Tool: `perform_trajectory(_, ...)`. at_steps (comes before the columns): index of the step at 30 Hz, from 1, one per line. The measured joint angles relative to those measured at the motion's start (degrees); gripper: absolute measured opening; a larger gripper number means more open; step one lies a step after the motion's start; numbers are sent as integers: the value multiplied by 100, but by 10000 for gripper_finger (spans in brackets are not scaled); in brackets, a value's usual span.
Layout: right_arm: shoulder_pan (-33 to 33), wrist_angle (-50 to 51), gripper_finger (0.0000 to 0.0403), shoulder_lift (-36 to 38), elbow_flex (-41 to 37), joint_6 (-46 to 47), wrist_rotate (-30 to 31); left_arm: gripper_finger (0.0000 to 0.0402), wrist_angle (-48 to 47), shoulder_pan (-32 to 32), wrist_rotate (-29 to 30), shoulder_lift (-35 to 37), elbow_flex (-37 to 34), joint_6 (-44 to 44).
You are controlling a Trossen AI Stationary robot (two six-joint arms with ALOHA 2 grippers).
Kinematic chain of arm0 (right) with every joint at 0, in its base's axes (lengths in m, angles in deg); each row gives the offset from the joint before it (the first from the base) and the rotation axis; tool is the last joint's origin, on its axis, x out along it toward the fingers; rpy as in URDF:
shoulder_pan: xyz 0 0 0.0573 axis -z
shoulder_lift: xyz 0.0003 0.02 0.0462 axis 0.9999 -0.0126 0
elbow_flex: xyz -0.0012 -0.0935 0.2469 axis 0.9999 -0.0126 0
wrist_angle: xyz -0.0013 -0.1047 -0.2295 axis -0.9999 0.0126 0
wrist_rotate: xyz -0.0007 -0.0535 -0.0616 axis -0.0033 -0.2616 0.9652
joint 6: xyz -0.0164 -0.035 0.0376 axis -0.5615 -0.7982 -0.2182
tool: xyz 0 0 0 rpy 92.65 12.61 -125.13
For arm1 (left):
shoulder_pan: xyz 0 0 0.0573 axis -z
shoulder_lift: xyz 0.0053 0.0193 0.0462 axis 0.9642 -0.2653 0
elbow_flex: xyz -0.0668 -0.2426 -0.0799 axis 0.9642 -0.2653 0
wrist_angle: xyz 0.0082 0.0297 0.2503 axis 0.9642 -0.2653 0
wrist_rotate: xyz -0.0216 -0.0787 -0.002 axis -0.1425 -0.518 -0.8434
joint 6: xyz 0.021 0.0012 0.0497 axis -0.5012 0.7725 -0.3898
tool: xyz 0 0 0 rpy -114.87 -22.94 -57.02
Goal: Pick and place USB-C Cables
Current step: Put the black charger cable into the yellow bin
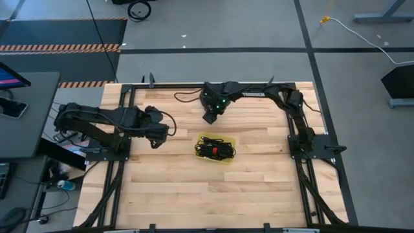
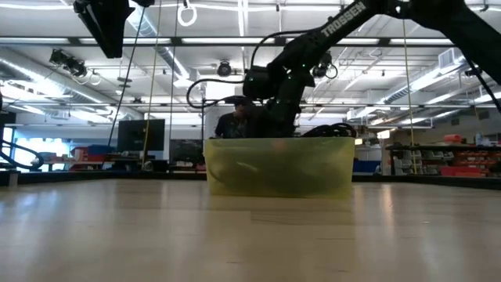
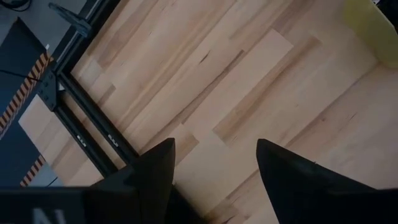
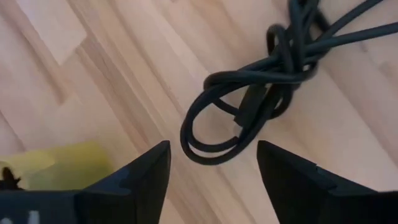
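Observation:
A translucent yellow bin (image 1: 226,158) (image 2: 278,166) stands mid-table and holds a tangle of black USB-C cables (image 1: 215,149) with red bits. One more black cable (image 4: 258,93) lies loosely coiled on the wood, seen in the right wrist view just beyond my right gripper (image 4: 211,165). That gripper (image 1: 210,117) hovers open above the table just past the bin's far side, touching nothing. A corner of the bin (image 4: 62,163) shows beside its finger. My left gripper (image 1: 155,138) (image 3: 214,158) waits open over bare wood left of the bin.
Black frame rails (image 1: 123,116) border the table's left, right and far edges. A thin cord (image 1: 184,98) trails near the far edge. Bare wood (image 1: 207,194) stretches between the bin and the near edge. A desk with devices (image 1: 19,110) sits off the table's left.

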Motion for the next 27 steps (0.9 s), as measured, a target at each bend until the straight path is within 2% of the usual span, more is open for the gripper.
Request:
perform_trajectory(9, -2, -313, 267, -251, 12, 14, 27, 231, 12, 0, 0, -2, -1, 1)
perform_trajectory(15, 24, -638, 246, -274, 7, 293, 52, 231, 38, 0, 0, -4, 0, 1)
perform_trajectory(19, 52, -606, 187, -274, 7, 391, 23, 231, 50, 0, 0, -6, 0, 3)
perform_trajectory(25, 98, -445, 40, -274, 3, 296, -108, 231, 49, 0, 0, -7, 0, 5)
perform_trajectory(27, 94, -426, 22, -265, 2, 70, -148, 231, 49, 0, 1, -7, 0, 3)
